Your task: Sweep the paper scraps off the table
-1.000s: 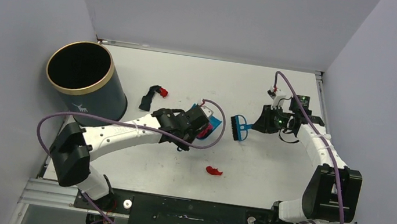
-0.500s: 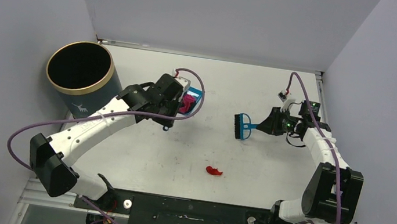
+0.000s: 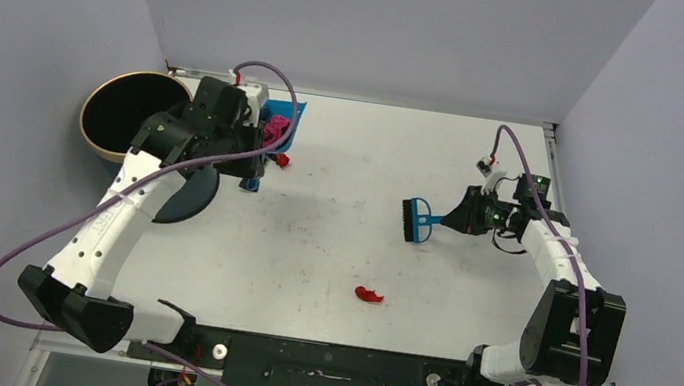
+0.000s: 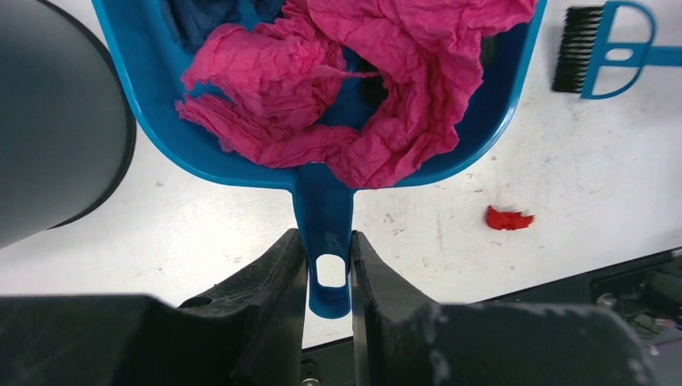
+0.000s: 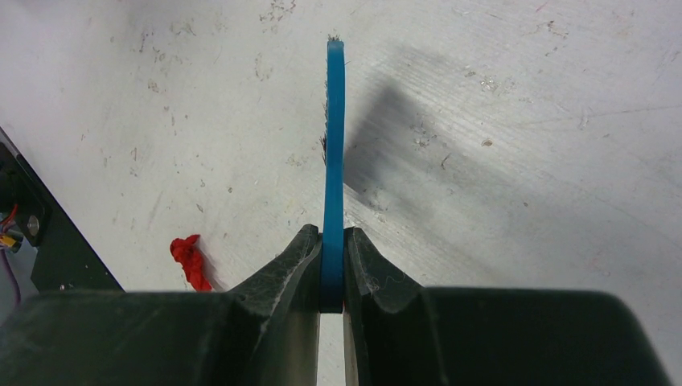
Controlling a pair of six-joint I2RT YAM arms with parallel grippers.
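Observation:
My left gripper (image 3: 252,125) is shut on the handle (image 4: 326,217) of the blue dustpan (image 3: 285,109). It holds the pan in the air at the back left, next to the bin. The pan holds crumpled magenta-pink paper scraps (image 4: 338,88) and a dark blue one (image 4: 209,16). My right gripper (image 3: 464,217) is shut on the handle of the blue brush (image 3: 412,219), held edge-on just above the table (image 3: 464,301) at the right. One red scrap (image 3: 368,295) lies near the front middle. A small red scrap (image 3: 282,158) and a dark scrap (image 3: 250,182) lie under the left gripper.
A dark round bin with a gold rim (image 3: 83,121) stands at the back left, partly under my left arm. Pale grey walls close in the left, back and right. The black rail with the arm bases (image 3: 324,364) runs along the near edge.
My left arm has carried the loaded dustpan from the table's middle to the back left, beside the bin. My right gripper with the brush has shifted only slightly right.

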